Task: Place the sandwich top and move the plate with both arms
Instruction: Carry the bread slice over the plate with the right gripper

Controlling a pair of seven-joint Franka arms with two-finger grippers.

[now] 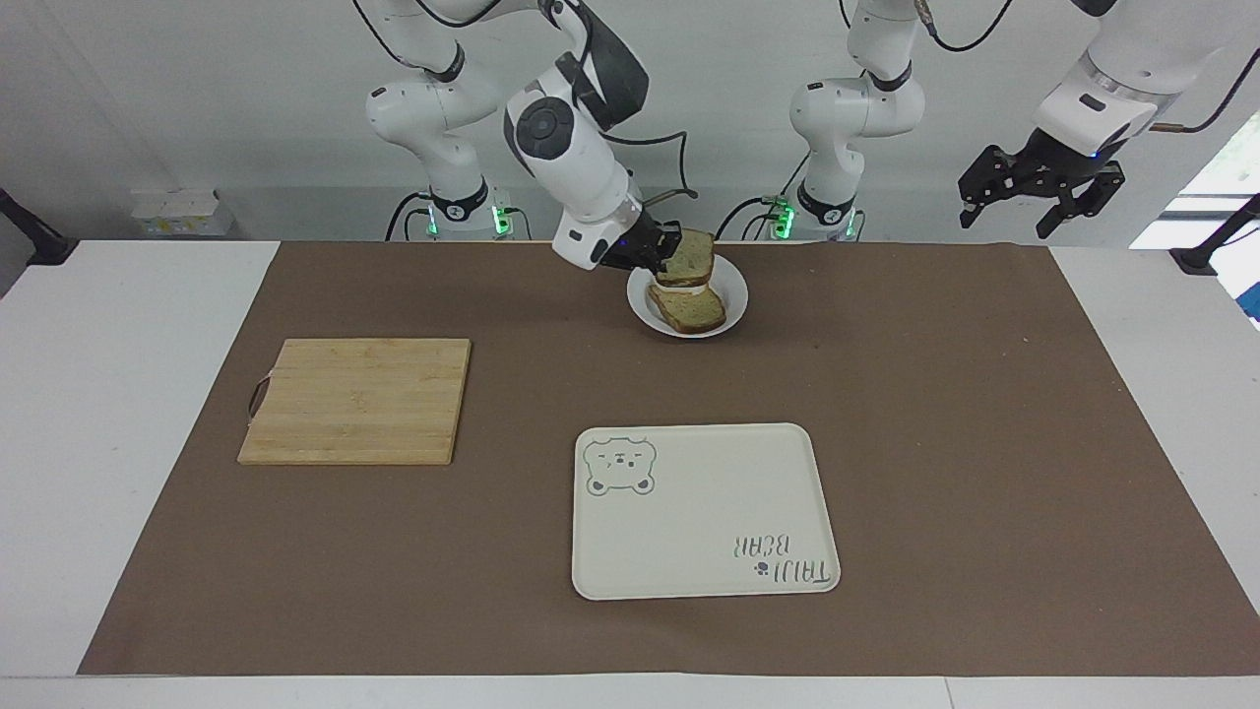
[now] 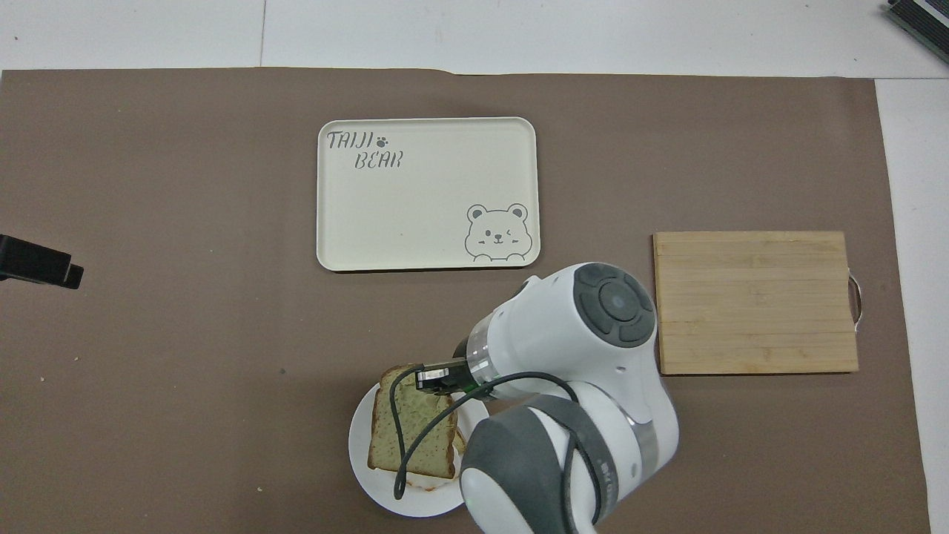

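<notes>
Overhead view: plate (image 2: 374,495) holds egg-topped bread under the gripped sandwich top (image 2: 410,434).

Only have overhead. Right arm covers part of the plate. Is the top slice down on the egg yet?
Observer: Facing view shows the right claw shut on the sandwich top, tilted, over the egg. Can't tell if they touch.
Operator: Egg visible at all?
Observer: Only a white sliver between the two slices.
Operator: Left claw?
Observer: The left claw is open, raised at the left arm's end of the table, waiting.
</notes>
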